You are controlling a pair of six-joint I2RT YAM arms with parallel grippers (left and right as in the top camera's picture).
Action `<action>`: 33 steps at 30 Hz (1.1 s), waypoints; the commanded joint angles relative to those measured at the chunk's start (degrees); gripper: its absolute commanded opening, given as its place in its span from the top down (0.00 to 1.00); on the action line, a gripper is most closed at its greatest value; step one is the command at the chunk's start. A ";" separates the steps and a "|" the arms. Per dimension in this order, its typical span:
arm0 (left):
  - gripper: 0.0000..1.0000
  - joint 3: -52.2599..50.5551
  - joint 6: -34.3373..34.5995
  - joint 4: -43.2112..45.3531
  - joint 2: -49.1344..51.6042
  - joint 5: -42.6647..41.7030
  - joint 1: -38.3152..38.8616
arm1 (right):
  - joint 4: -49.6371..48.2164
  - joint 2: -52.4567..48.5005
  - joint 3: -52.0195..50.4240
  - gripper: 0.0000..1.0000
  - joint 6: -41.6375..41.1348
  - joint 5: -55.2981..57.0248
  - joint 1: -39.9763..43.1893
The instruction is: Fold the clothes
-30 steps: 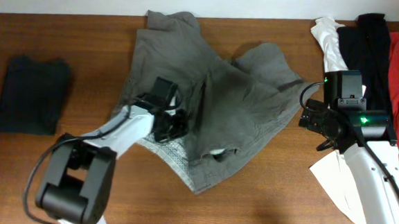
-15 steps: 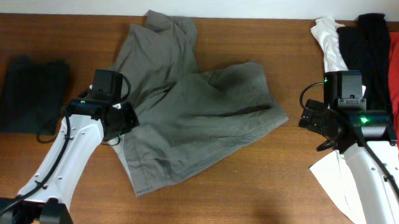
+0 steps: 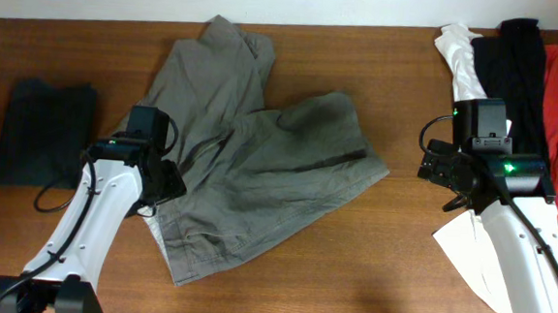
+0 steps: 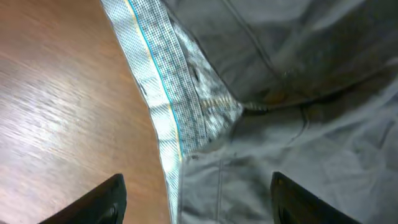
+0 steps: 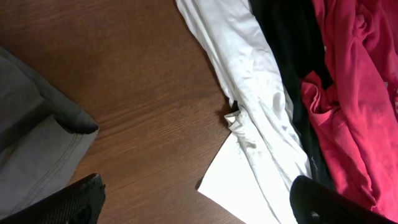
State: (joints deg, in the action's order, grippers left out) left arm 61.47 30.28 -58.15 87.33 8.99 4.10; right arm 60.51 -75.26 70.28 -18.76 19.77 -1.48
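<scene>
Plainly, the grey-khaki clothes (image 3: 259, 165) lie spread and rumpled across the middle of the wooden table (image 3: 350, 268), one leg reaching toward the far edge, the other toward the right; the left gripper (image 4: 199, 202) hangs over the garment's near-left edge, fingers wide apart and holding nothing, above the turned-out checked waistband lining (image 4: 168, 93). The right gripper (image 5: 199, 205) is likewise open and empty, over bare wood just right of the garment's hem, near the white garment (image 5: 249, 81), black garment (image 5: 289, 43) and red garment (image 5: 354, 93); a dark folded garment (image 3: 43, 132) lies well apart at the left.
</scene>
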 commanded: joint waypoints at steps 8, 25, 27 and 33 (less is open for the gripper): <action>0.48 -5.33 -0.70 2.19 0.37 -12.24 3.93 | -5.90 -13.11 0.39 0.01 6.54 -14.78 0.44; 0.63 -8.66 -1.92 5.90 0.46 -11.85 11.80 | -18.88 -36.85 0.42 0.69 10.21 -43.12 1.05; 0.67 -10.05 -3.06 7.34 0.46 -11.78 11.78 | -17.29 -36.59 0.46 0.96 10.21 -43.01 2.62; 0.68 -15.52 -3.21 10.78 0.48 -11.80 11.61 | -2.82 -30.23 0.46 0.96 10.19 -30.08 12.41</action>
State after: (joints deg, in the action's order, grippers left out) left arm 47.22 28.21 -47.83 87.57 -2.63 15.75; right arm 53.23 -110.72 70.65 -8.82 -19.11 6.87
